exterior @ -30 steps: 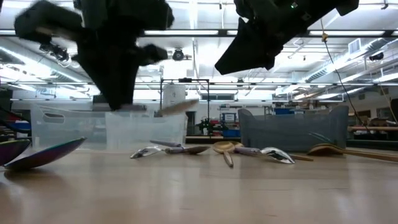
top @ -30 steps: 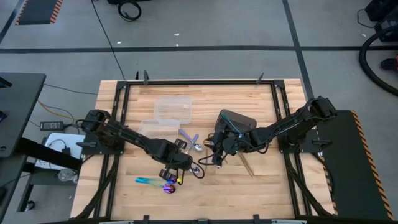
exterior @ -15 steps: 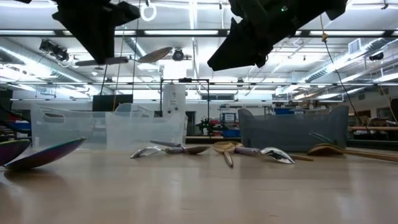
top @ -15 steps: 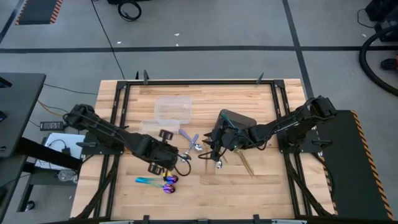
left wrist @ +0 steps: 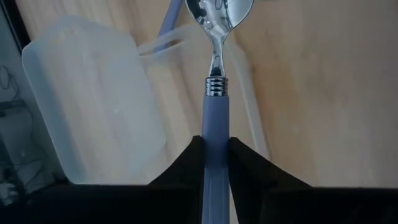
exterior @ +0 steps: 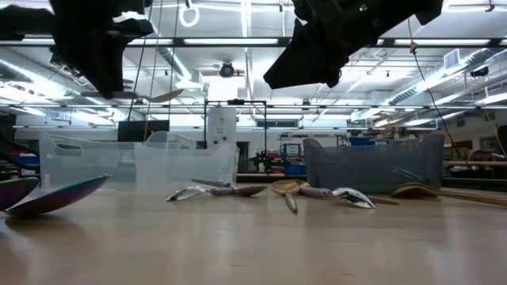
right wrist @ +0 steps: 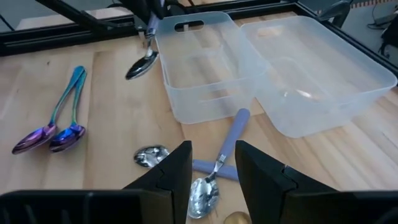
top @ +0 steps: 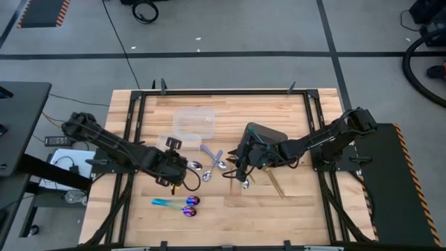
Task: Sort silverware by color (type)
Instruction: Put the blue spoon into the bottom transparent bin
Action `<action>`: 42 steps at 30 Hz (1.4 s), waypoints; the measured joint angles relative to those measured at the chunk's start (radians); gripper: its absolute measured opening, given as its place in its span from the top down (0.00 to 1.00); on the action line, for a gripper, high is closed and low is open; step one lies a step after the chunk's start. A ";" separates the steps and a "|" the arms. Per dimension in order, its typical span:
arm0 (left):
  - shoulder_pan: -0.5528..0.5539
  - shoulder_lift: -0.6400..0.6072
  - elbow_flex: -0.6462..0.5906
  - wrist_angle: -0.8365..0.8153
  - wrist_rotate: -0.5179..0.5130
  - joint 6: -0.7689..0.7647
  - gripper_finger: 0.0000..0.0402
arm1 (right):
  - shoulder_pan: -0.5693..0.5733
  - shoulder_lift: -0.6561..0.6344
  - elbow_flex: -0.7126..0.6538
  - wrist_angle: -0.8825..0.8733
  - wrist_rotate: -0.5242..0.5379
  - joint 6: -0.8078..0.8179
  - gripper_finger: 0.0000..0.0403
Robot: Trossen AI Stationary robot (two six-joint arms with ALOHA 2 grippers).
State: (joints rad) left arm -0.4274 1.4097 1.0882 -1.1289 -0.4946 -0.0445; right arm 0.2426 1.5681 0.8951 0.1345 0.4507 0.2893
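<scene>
- The left gripper has its jaws closed on the lilac handle of a silver-bowled spoon, carried in the air beside the clear containers toward the worktop's left half
- The hold sits far down the handle, so the bowl sticks out well ahead; the spoon looks light and stiff, and the smooth handle could twist in the pinch
- The right gripper hangs over the loose spoons near the worktop's middle, jaws parted around nothing
- Two iridescent spoons lie side by side near the front edge, left of centre; gold ones lie just in front of the dark bin
- Such thin, polished pieces lie flat and may skid; a pinch across the narrow handle, near the neck, seems the surest hold
</scene>
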 joint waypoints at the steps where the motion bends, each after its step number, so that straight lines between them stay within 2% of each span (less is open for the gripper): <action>1: 0.001 -0.008 -0.013 0.000 -0.007 0.009 0.87 | 0.001 0.000 0.000 0.001 0.000 0.006 0.67; 9: 0.032 -0.063 -0.071 0.008 -0.043 0.071 0.87 | 0.021 0.000 0.000 0.003 0.000 0.033 0.67; 17: 0.132 -0.078 -0.167 0.036 -0.044 0.190 0.87 | 0.045 0.000 0.000 0.005 0.000 0.060 0.67; 28: 0.273 -0.076 -0.257 0.237 0.036 0.351 0.87 | 0.075 0.000 0.000 0.003 0.003 0.101 0.67; 34: 0.303 -0.075 -0.314 0.299 0.048 0.400 0.86 | 0.083 0.000 0.000 0.003 0.027 0.101 0.67; 42: 0.309 -0.075 -0.366 0.363 0.048 0.415 0.80 | 0.083 0.000 0.000 0.003 0.028 0.101 0.67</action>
State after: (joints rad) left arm -0.1188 1.3350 0.7218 -0.7656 -0.4462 0.3704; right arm 0.3252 1.5681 0.8951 0.1375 0.4786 0.3901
